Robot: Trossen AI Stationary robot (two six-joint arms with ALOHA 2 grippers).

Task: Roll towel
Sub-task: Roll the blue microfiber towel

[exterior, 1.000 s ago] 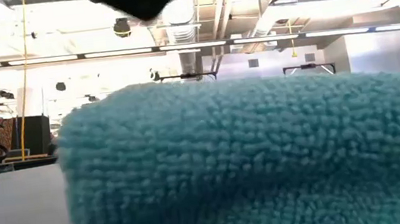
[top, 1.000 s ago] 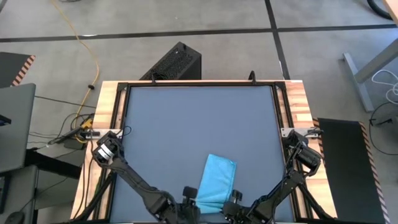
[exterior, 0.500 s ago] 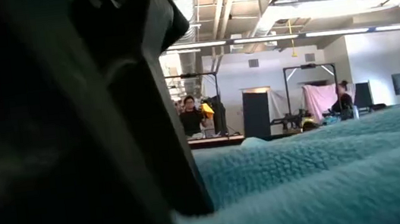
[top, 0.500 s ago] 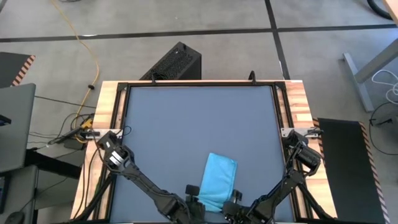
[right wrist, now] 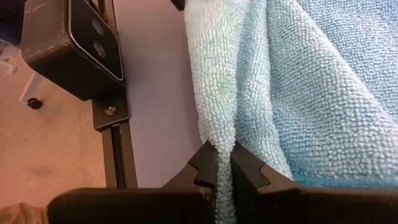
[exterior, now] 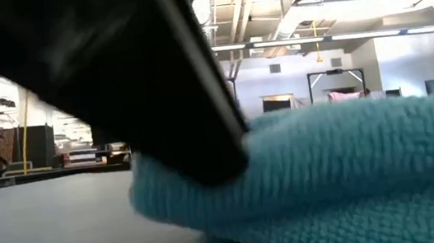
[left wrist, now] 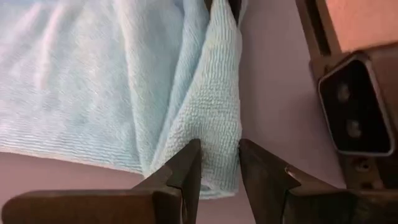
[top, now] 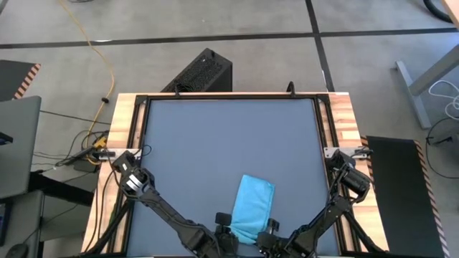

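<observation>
The sky-blue towel point(top: 252, 208) lies folded on the dark grey tabletop point(top: 229, 136), close to the near edge, with its long side running toward the far edge. In the low view it fills the right half point(exterior: 339, 173). My left gripper point(top: 226, 233) is at the towel's near left end, part open around a bunched fold point(left wrist: 217, 163). My right gripper point(top: 268, 231) is at the near right end, shut on another fold point(right wrist: 224, 163). The left arm's dark finger point(exterior: 181, 101) covers the towel's left end in the low view. My left gripper, not yet shut, has a bunched fold of several layers point(left wrist: 219, 140) at the towel's near left end between its two fingers. The fingers slant down from the table's near side. The rest of the towel lies on the table beyond them. My right gripper pinches a thick ridge of folded cloth point(right wrist: 221, 134) at the towel's near right end between its two fingers. It also slants down from the near side. The cloth beyond the fingers lies on the table, slack.
A dark camera box sits on the table's near rail, between the two grippers point(left wrist: 354, 112) point(right wrist: 74, 43). A black case point(top: 204, 72) stands on the floor past the far edge. Wooden side rails point(top: 344, 122) frame the table. Bare tabletop stretches far of the towel.
My left gripper has sunk and shifted a little toward the table's right at the towel's near left end. That end stood high in the low view and now sits lower, near the table. The towel's far part has stayed in place.
</observation>
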